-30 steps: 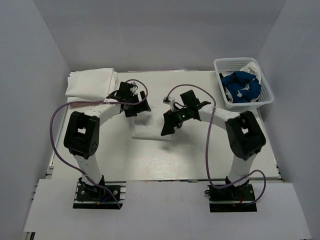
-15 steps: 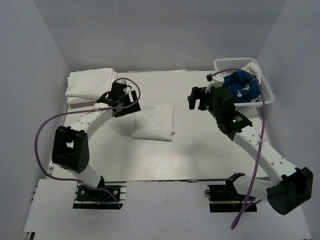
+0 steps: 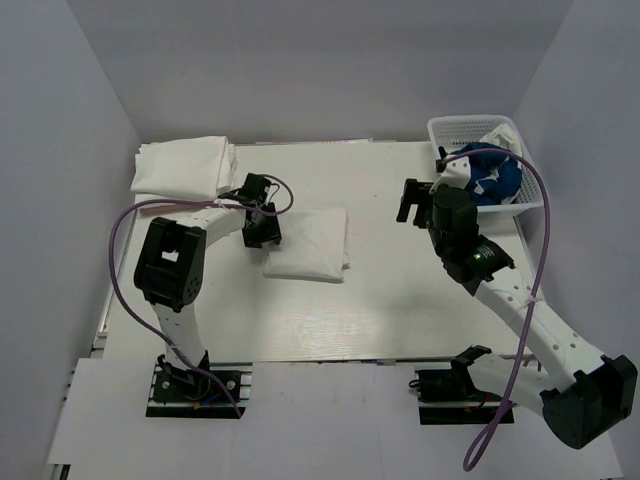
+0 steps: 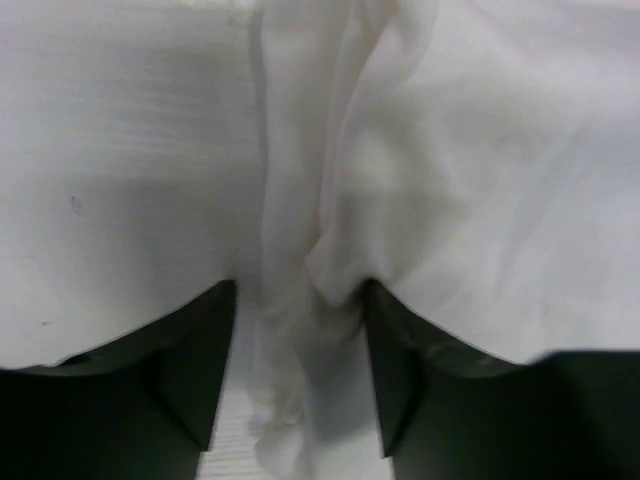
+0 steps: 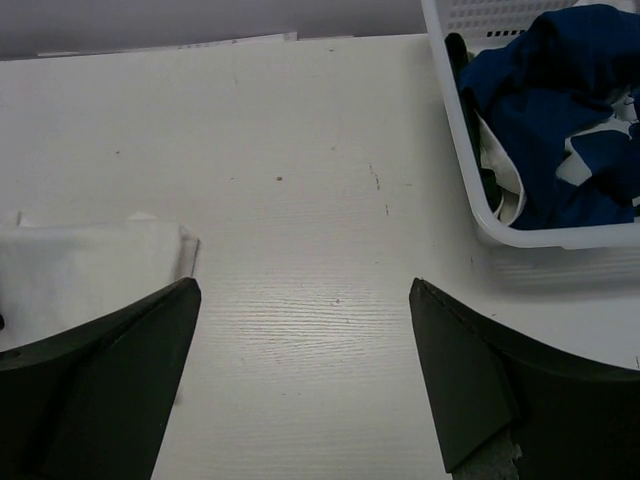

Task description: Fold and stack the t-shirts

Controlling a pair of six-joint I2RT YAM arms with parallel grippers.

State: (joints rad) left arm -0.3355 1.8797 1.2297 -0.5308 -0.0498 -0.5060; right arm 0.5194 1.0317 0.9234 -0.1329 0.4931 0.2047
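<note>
Noted: the folded white t-shirt is thin, soft matt cloth, finely creased; blue t-shirt a similar soft matt cloth; basket smooth white plastic lattice; desk matt white with faint wood grain; right claw matt black, plastic-looking.

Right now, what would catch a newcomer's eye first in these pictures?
The blue shirt in the white basket at the far right corner stands out most. Mid-table lies a folded white shirt, with the left gripper at its left edge and cloth bunched between its fingers. A white stack sits at the far left corner.
</note>
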